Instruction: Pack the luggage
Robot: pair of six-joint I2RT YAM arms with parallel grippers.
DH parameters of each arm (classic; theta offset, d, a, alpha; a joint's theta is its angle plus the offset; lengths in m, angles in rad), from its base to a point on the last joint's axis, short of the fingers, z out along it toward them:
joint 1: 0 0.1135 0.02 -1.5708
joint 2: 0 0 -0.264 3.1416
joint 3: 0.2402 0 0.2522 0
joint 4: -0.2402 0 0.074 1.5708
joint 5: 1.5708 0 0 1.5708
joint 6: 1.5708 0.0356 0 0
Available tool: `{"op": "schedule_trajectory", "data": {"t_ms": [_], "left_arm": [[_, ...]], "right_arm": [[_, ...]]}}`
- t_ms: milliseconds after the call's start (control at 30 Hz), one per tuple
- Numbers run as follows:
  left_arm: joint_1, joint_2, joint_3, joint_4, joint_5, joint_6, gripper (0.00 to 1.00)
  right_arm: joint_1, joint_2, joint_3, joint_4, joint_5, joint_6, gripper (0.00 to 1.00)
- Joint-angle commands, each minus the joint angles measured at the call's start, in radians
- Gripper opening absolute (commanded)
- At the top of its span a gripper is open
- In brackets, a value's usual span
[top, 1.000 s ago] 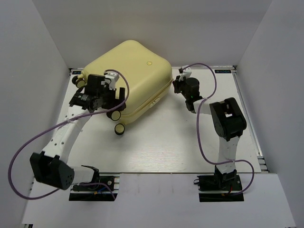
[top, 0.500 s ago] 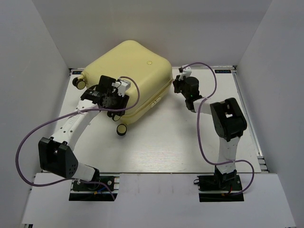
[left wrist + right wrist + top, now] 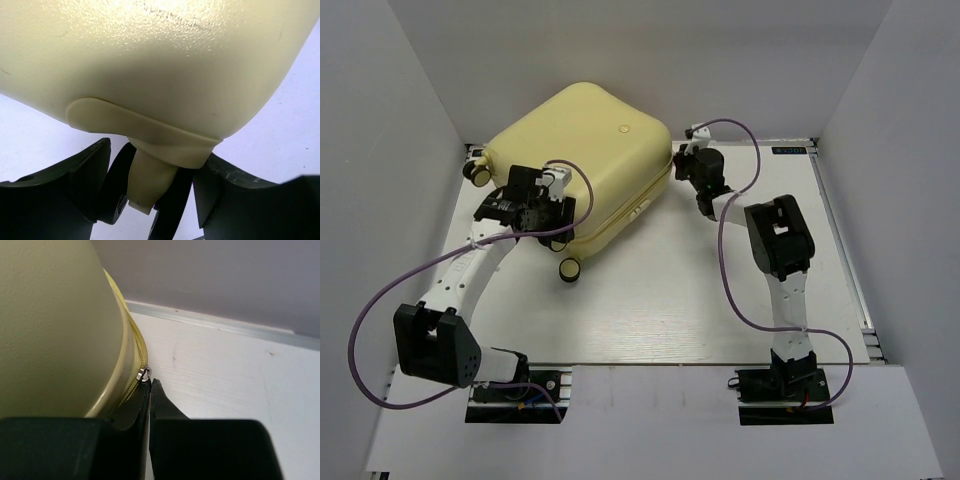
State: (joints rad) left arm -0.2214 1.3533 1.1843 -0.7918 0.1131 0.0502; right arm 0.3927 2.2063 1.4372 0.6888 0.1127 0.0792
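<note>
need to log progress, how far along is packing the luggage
Done: the luggage lies closed, shells together. In hand: the left tool grips a wheel to steady it; the right tool, shut, sits at the zipper slider. Left: probably finishing the zip; how much remains is hidden.

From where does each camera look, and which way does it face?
Top external: above and behind the bases, looking down at the table; left arm and right arm flank the luggage.
Left wrist: on the left gripper, facing the luggage's shell and a wheel mount; both fingers show.
Right wrist: on the right gripper, facing the luggage's zipper seam; shut fingers show.
Shared: both wrist views see the yellow shell close up.
</note>
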Motion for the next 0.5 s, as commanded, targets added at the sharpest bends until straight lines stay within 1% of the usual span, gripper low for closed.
{"op": "schedule_trajectory", "data": {"t_ms": [0,67,100,133,167,200,233,267,333,367,400,433,467], "left_arm": [[0.140,0.013,-0.032,-0.169,-0.382,-0.087,0.00],[0.157,0.029,-0.034,-0.164,-0.374,-0.069,0.00],[0.166,0.029,-0.034,-0.158,-0.375,-0.062,0.00],[0.174,0.039,-0.029,-0.161,-0.365,-0.058,0.00],[0.185,0.044,-0.025,-0.168,-0.362,-0.061,0.00],[0.188,0.049,-0.022,-0.164,-0.363,-0.017,0.00],[0.192,0.055,-0.020,-0.175,-0.356,-0.004,0.00],[0.194,0.058,-0.012,-0.173,-0.362,0.017,0.00],[0.205,0.056,-0.009,-0.188,-0.380,0.026,0.00],[0.212,0.056,0.000,-0.188,-0.382,0.031,0.00],[0.243,0.041,-0.003,-0.187,-0.391,0.031,0.00],[0.260,0.038,-0.006,-0.187,-0.386,0.033,0.00],[0.270,0.032,-0.005,-0.187,-0.391,0.031,0.00]], "right_arm": [[-0.117,0.098,0.132,0.144,-0.048,-0.044,0.00],[-0.153,0.170,0.221,0.099,-0.369,-0.030,0.00],[-0.163,0.191,0.329,0.048,-0.562,-0.044,0.00],[-0.167,0.267,0.395,-0.065,-0.646,-0.050,0.00],[-0.173,0.294,0.560,-0.169,-0.768,-0.053,0.00],[-0.172,0.311,0.598,-0.192,-0.863,-0.061,0.00],[-0.170,0.347,0.624,-0.240,-0.907,-0.071,0.00],[-0.158,0.357,0.665,-0.259,-0.982,-0.120,0.00],[-0.143,0.348,0.651,-0.265,-0.929,-0.197,0.00],[-0.135,0.345,0.617,-0.255,-0.860,-0.214,0.00],[-0.132,0.351,0.618,-0.246,-0.799,-0.226,0.00],[-0.121,0.381,0.626,-0.232,-0.780,-0.214,0.00],[-0.117,0.394,0.667,-0.200,-0.754,-0.194,0.00]]}}
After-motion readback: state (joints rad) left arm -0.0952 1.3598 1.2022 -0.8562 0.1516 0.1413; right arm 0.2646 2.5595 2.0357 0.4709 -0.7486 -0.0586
